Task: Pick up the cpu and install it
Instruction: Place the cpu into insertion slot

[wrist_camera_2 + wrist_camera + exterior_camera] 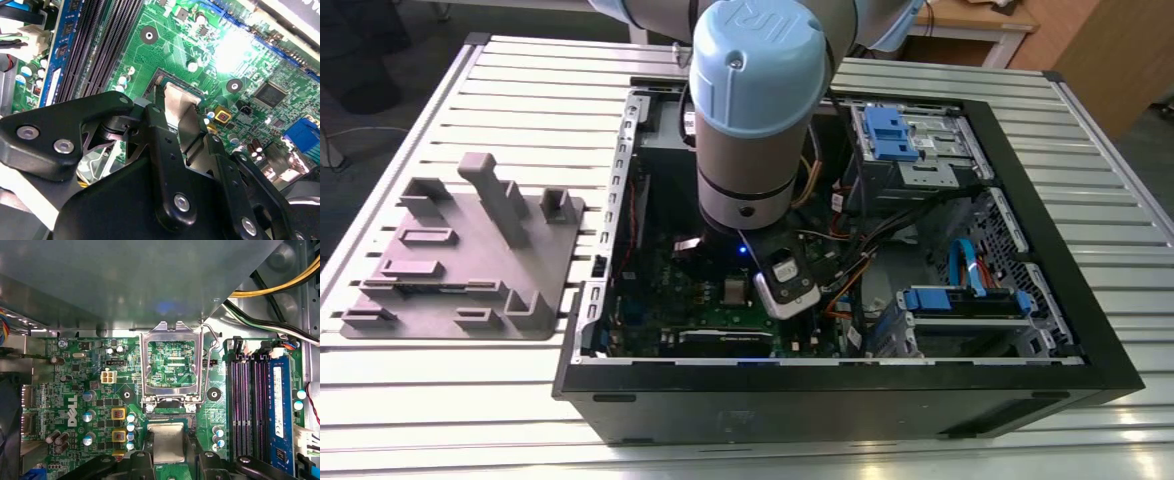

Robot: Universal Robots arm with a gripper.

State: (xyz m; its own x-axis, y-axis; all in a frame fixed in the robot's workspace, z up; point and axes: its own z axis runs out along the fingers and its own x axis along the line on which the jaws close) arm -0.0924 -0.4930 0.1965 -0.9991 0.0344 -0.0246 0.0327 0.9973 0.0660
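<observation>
The cpu (166,441) is a small silver-grey square held low over the dark socket on the green motherboard (75,385). In the second wrist view the cpu (182,100) shows between the black fingers (159,130). My gripper (167,452) is shut on it, one finger against each side edge. The shiny hinged socket frame (146,365) stands flipped open just beyond the cpu. In the exterior view my gripper (736,285) reaches down inside the open computer case (1047,250), under the arm's blue-capped joint.
Black memory slots (245,400) and a blue stick (281,410) run beside the socket. Yellow and black cables (270,290) cross the case's metal wall. A grey moulded tray with upright posts (454,260) lies on the slatted table at the exterior view's left.
</observation>
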